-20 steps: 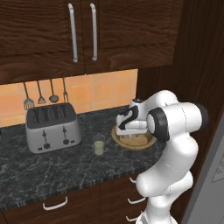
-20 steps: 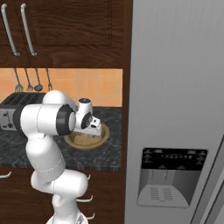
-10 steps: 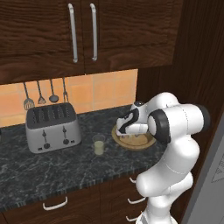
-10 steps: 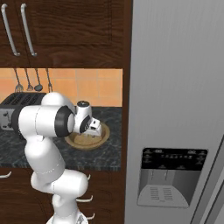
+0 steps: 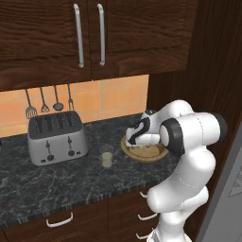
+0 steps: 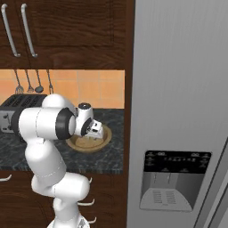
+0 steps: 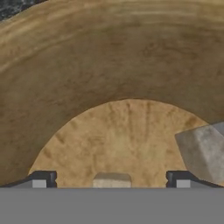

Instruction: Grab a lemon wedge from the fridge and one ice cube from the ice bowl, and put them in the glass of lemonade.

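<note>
White arm bent over the dark speckled stone table (image 5: 56, 184), tool (image 7: 111, 178) down inside the round shallow tan-brown wooden ice bowl (image 5: 150, 153). Tool released, jaws spread wide, a pale ice cube between them. In the hand view, dark fingertips (image 7: 41, 178) sit low over the bowl floor; a pale grey ice cube (image 7: 202, 151) lies just beside the right tip, and another pale cube (image 7: 112, 180) sits between the tips at the bottom edge, contact not clear. Small clear tumbler of pale yellow lemonade (image 5: 107, 156) stands on the table between the bowl and the steel four-slot toaster (image 5: 56, 137), apart from both. Tall grey fridge (image 6: 178, 111) with black dispenser panel is right of the bowl, doors closed. Lemon wedge can't be seen.
</note>
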